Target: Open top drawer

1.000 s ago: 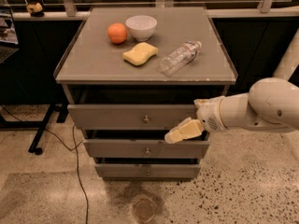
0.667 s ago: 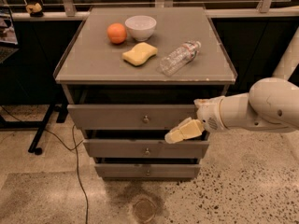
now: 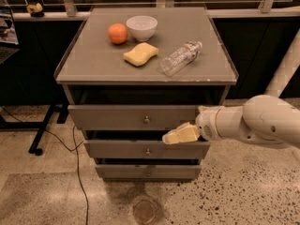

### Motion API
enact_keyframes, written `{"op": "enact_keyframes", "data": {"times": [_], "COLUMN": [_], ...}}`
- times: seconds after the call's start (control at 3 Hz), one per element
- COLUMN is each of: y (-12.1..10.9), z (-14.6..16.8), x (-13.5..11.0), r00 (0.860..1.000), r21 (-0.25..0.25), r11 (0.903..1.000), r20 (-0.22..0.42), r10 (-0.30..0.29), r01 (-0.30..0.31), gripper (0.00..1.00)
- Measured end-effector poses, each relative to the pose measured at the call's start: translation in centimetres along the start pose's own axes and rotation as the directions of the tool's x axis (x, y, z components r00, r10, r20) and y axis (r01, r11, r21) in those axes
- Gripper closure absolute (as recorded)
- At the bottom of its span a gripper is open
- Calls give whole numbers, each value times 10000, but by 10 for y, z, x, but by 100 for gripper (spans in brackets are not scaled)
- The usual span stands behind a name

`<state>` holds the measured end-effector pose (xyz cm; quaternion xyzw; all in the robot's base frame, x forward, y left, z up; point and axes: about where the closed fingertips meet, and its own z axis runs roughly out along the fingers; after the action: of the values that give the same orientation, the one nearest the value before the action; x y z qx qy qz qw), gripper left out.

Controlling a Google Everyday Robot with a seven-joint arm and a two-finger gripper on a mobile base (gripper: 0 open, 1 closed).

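Note:
The top drawer is the widest of three grey drawers in a grey cabinet, with a small round metal knob at its centre. Its front stands slightly forward of the cabinet frame, with a dark gap above it under the tabletop. My gripper, cream-coloured on a white arm, reaches in from the right. It sits at the lower right edge of the top drawer front, just above the middle drawer and to the right of and below the knob. The bottom drawer is narrower still.
On the cabinet top lie an orange, a white bowl, a yellow sponge and a plastic bottle on its side. A black stand's legs and a cable are at the left. A floor drain lies in front.

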<state>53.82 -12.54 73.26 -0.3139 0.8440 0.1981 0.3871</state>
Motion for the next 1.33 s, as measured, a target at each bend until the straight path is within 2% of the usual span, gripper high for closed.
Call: {"op": "enact_keyframes", "data": {"times": [0.33,0.67,1.0,1.33], "y": [-18,-36,-51,-62], "z": [18,36,53,72], "x": [-2,-14,-32,-44], "r00": [9980,9957,9930,9929], "r21": [709,1059,1115,801], "r11": [9963,9928,9919,9944], "r20": [434,795,1078,1027], "r10": [450,477,485,599], "r01": [-480,-560,-606,-682], "gripper": [0,0,0,0]}}
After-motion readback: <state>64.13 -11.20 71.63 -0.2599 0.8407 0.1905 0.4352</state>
